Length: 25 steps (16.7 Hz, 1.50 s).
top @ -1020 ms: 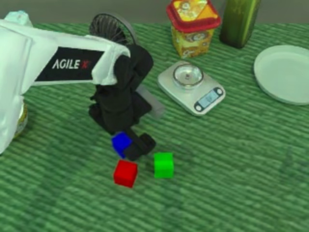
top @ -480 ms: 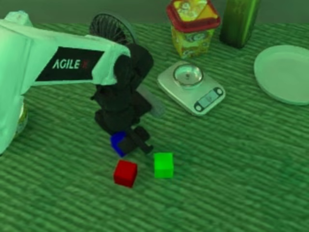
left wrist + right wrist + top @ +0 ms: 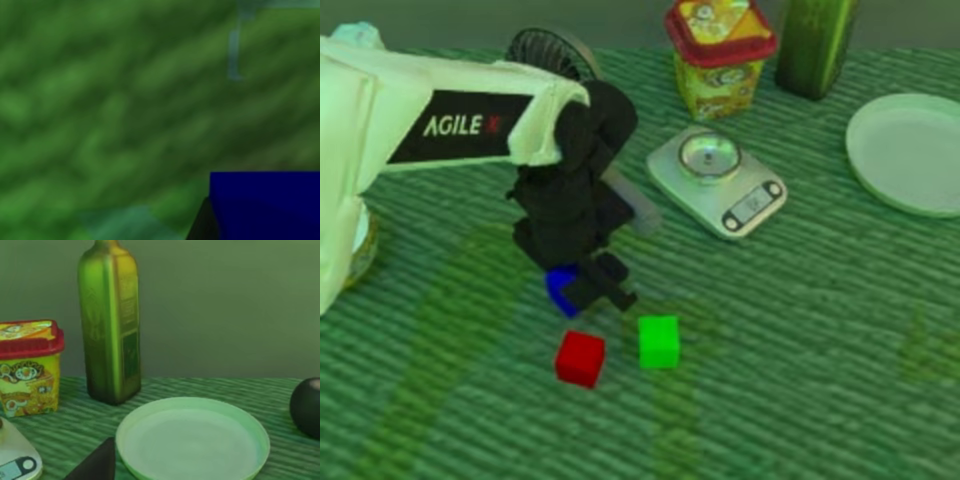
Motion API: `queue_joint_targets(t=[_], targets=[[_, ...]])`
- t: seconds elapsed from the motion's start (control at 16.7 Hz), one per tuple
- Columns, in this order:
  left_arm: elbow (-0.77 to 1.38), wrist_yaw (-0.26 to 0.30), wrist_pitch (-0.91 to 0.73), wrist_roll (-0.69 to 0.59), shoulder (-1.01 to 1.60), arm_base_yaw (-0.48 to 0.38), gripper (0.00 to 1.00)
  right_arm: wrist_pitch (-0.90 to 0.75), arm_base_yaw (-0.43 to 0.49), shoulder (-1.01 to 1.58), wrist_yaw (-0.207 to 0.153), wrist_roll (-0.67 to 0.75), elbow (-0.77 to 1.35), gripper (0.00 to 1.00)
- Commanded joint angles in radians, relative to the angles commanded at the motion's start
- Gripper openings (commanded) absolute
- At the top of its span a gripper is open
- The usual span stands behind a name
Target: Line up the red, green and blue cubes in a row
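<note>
Left gripper (image 3: pixel 588 290): fingers clamped on blue cube (image 3: pixel 560 286), near surface centre, just behind the red cube (image 3: pixel 580 358).
Why: probably held for placing in the row.
Red, green cube (image 3: pixel 659 341): side by side, apart.
Axis: cubes, no long axis.
Right arm: parked, unseen from above.

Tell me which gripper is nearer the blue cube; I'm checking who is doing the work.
Left. The left gripper is right at the blue cube, partly covering it from above. The right gripper is out of the top view; its wrist camera faces the plate at the table's right.
</note>
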Motion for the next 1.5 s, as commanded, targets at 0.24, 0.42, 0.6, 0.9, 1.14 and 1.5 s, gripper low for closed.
queue_joint_targets(t=[0.24, 0.42, 0.6, 0.9, 1.14, 1.5], targets=[[0.080, 0.000, -0.151, 0.003, -0.057, 0.007, 0.00, 0.000, 0.000, 0.000, 0.000, 0.000, 0.000, 1.00], [0.110, 0.000, -0.195, 0.001, -0.084, 0.013, 0.00, 0.000, 0.000, 0.000, 0.000, 0.000, 0.000, 1.00], [0.108, 0.000, -0.192, 0.002, -0.080, 0.007, 0.00, 0.000, 0.000, 0.000, 0.000, 0.000, 0.000, 1.00], [0.225, 0.003, -0.263, 0.062, -0.002, -0.074, 0.00, 0.000, 0.000, 0.000, 0.000, 0.000, 0.000, 1.00], [0.488, 0.010, -0.383, 0.173, 0.124, -0.223, 0.00, 0.000, 0.000, 0.000, 0.000, 0.000, 0.000, 1.00], [0.734, 0.019, -0.505, 0.294, 0.241, -0.384, 0.00, 0.000, 0.000, 0.000, 0.000, 0.000, 0.000, 1.00]])
